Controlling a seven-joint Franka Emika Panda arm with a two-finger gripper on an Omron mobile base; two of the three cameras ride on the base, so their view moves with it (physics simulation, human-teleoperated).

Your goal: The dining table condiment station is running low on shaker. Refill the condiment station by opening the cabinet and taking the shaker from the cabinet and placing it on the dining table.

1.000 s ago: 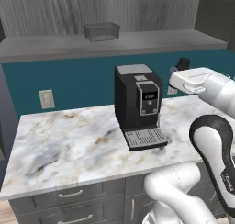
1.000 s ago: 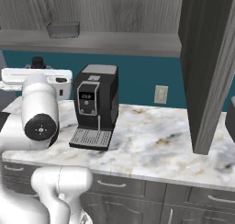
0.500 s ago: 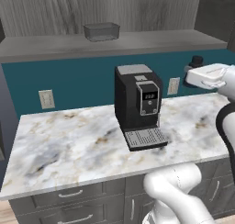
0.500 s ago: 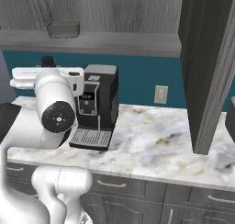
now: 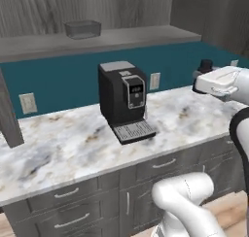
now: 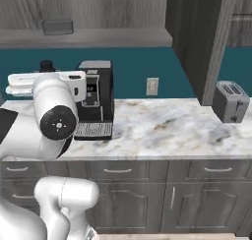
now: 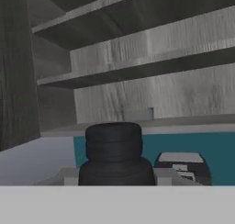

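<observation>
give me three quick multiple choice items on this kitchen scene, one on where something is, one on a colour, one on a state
1. Where does the coffee machine stand?
A. on the marble counter
B. on the cabinet shelf
C. on the floor

2. What colour is the wall behind the counter?
A. white
B. teal
C. red

3. What is the state of the cabinet?
A. doors shut
B. door open
C. doors removed

Answers:
1 A, its drip tray sits on the marble top.
2 B, a teal band runs between counter and shelf.
3 B, the door stands out edge-on and the hand view looks at bare shelves behind the black shaker at the tool.
</observation>
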